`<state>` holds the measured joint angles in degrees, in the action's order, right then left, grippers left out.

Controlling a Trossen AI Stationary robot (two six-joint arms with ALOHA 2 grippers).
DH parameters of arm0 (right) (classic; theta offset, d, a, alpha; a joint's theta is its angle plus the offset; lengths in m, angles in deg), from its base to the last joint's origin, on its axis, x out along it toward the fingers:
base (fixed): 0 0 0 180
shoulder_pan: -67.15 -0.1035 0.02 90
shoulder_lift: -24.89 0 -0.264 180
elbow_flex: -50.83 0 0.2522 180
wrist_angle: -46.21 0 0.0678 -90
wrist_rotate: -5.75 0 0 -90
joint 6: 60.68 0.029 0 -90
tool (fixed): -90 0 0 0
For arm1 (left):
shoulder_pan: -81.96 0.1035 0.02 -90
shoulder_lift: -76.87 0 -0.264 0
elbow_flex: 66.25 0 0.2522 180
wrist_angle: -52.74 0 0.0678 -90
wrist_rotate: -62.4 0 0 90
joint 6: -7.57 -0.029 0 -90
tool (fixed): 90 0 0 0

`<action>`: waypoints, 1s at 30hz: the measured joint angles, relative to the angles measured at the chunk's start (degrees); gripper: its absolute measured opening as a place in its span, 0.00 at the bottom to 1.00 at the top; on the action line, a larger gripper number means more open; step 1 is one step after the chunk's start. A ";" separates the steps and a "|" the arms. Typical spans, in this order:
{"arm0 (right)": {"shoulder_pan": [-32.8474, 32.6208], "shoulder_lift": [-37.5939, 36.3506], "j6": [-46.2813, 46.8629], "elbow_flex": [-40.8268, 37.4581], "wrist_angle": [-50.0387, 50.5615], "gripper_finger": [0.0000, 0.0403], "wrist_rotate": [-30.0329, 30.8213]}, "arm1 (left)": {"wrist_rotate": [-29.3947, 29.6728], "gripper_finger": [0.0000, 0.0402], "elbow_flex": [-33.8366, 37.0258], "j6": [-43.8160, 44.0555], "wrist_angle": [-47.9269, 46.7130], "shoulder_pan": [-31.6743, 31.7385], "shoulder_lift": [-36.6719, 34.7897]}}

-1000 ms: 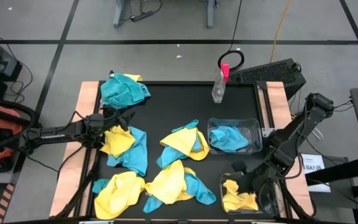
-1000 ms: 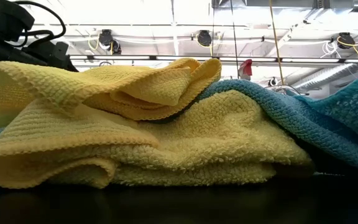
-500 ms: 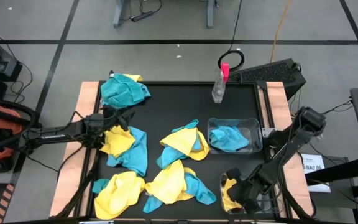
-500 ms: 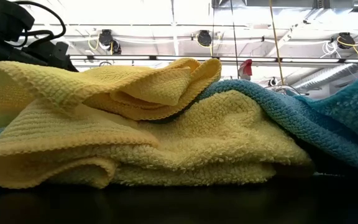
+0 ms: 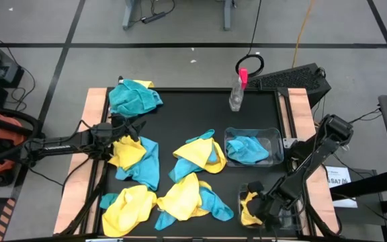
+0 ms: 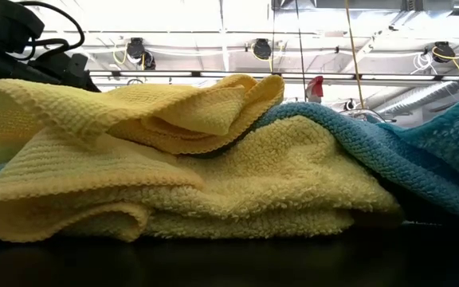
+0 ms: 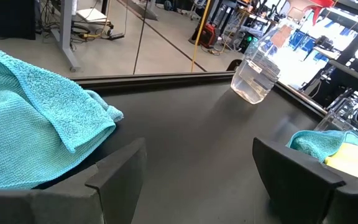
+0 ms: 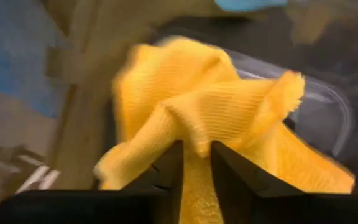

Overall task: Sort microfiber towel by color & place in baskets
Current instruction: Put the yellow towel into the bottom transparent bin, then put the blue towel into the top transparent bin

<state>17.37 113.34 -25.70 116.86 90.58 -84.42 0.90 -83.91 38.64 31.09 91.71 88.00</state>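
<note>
Since a second ago, right arm has been swinging inward and down over the near basket (image 5: 284,218), carrying its yellow towel (image 5: 250,207) with it; nothing else on the table (image 5: 193,114) has shifted.

Near edge: right gripper (image 5: 259,208) is sitting low at the near basket. The right wrist view is showing its fingers (image 8: 229,171) close together with a fold of yellow towel (image 8: 229,118) pinched between them, clear basket rim (image 8: 328,106) behind. Judging this as the drop step for 1 yellow towel, with the release just starting.

Next out: mixed yellow and blue towels (image 5: 180,195) are lying loose across the table's near and middle parts, unsorted.

Mid table, right: far basket (image 5: 274,138) is holding 1 blue towel (image 5: 247,149).

Left side: left gripper (image 5: 134,126) is hovering over the table with jaws spread wide and holding nothing, just beside a yellow-and-blue pair.

Far edge: 1 blue towel (image 5: 134,98) is bunched at the far left corner; spray bottle (image 5: 236,94) is standing upright at the far side.

Next move is calling for the right fingers to spread fully, let the towel fall inside the walls, then lift clear without snagging cloth.
</note>
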 joint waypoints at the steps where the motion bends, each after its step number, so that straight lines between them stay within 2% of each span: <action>1: 0.00 -0.56 0.22 0.65 0.80 0.23 0.09 | 0.00 0.74 0.01 -0.02 0.02 -0.01 -0.01; 6: 0.02 -2.19 0.78 4.33 7.40 0.34 0.70 | 0.00 0.74 0.01 -0.02 0.01 0.00 -0.01; 11: 0.07 -2.95 0.19 11.34 16.44 0.42 1.66 | 0.00 0.74 0.02 -0.02 0.01 0.00 -0.01; 16: 0.09 -3.02 -4.54 18.75 22.17 0.46 8.95 | 0.00 0.74 0.01 -0.01 0.01 -0.01 -0.01; 20: 0.58 -3.04 -11.38 21.42 22.72 0.46 18.38 | 0.00 0.74 0.02 -0.01 0.01 -0.01 -0.01; 23: 2.13 -3.04 -16.17 21.45 22.28 0.46 22.62 | 0.00 0.74 0.01 0.00 0.01 -0.01 -0.01; 25: 3.71 -3.04 -18.48 21.45 21.93 0.46 24.33 | 0.00 0.74 0.02 -0.02 0.01 -0.01 -0.01; 30: 8.40 -3.04 -25.73 21.01 16.56 0.46 24.07 | 0.00 0.74 0.00 -0.02 0.01 -0.01 -0.01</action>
<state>25.78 110.30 -51.43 137.87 107.14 -60.35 0.90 -83.91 38.62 31.10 91.70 87.99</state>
